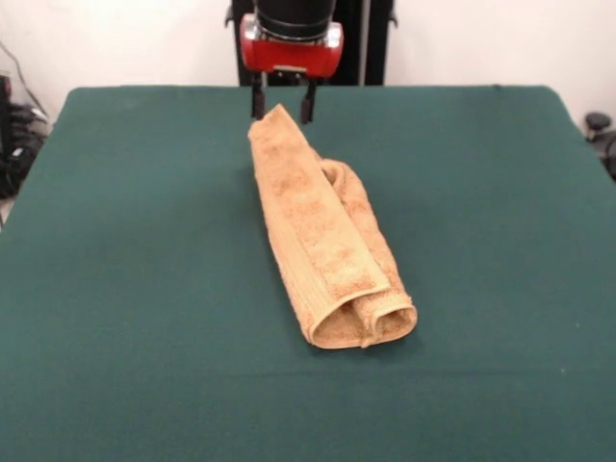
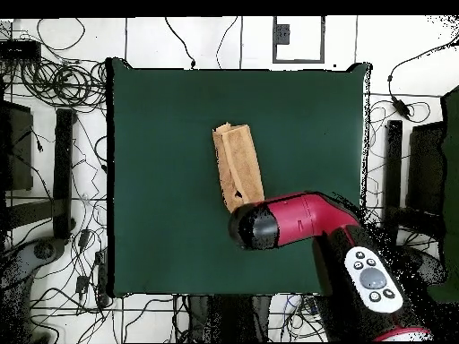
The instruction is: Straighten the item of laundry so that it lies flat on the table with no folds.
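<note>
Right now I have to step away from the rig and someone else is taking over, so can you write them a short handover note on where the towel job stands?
Claw: open, two dark fingers pointing down, straddling the far tip of the towel; whether they touch it cannot be told.
Orange-tan terry towel: near the middle of the dark green cloth-topped table, lying as a long narrow bundle, folded lengthwise with both long sides rolled inward; the rolled ends show at the end away from the robot.
Arm: in the overhead view its red and black end covers the towel's robot-side end.
Done: no unfolding visible.
Left: open both lengthwise folds and spread the towel flat.

Towel mid-table — tool seemingly straddling its far end.
</note>
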### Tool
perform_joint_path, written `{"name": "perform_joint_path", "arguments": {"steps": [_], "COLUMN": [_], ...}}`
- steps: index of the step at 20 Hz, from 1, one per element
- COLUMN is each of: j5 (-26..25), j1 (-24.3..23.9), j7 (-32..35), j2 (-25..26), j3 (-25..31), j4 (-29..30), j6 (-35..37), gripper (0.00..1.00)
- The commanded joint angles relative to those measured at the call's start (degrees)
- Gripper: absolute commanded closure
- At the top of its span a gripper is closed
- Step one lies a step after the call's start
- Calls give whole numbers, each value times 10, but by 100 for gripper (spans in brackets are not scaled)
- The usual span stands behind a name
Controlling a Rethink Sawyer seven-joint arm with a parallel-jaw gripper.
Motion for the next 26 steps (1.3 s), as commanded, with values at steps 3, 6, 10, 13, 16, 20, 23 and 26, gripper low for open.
{"name": "perform_joint_path", "arguments": {"steps": [3,6,10,13,16,20,23,26], "j5": [-42,-50,-20,-2,0,-12,-19,-24], "j1": [51,60,36,21,16,14,7,-1], "j7": [0,12,-24,-44,-50,-53,-65,-78], "j2": [14,38,72,81,90,90,84,83], "j3": [-6,-13,12,26,30,23,19,18], "j4": [-31,-38,-37,-34,-36,-39,-34,-32], "j6": [-10,-15,-2,12,16,18,30,39], "gripper": [0,0,0,0,0,0,0,0]}}
